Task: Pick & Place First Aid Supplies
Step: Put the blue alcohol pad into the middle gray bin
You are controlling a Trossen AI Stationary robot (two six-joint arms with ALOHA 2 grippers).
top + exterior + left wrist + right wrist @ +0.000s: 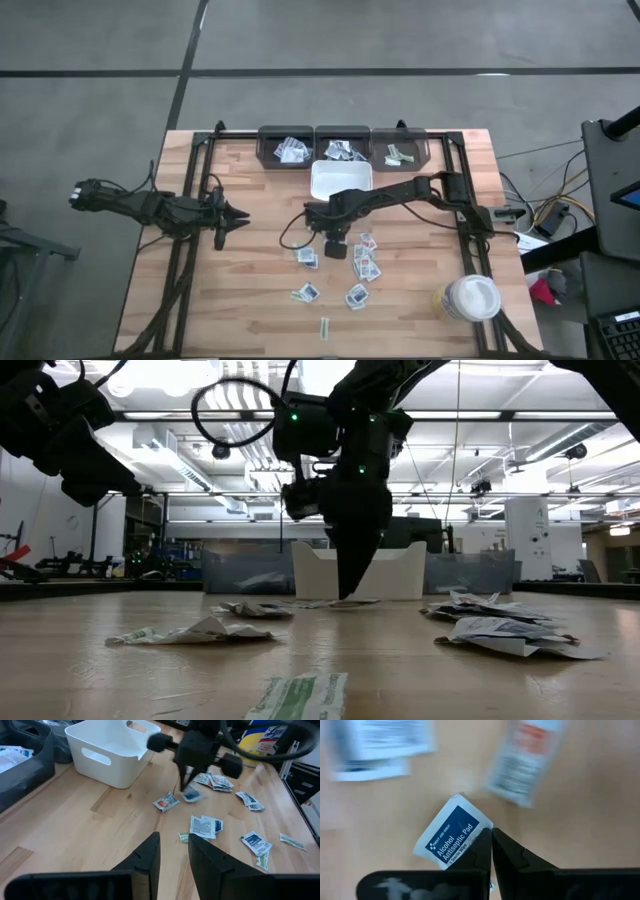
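The right gripper (pixel 491 851) pinches a flat, square alcohol pad packet (pixel 451 837), blue label on white, above the wooden surface (pixel 250 290); the left gripper (pixel 174 854) is narrowly parted, empty.

packets (pixel 360 268) – small, flat, white, blue or red print | scattered, mid-table | one alcohol pad (pixel 451 834) – pinched, lifted

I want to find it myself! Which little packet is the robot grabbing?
Find the white tray mid-table. Just in front of it, the right gripper is shut on the alcohol pad packet. Unlike the red-printed packet beside it, it has a blue label.
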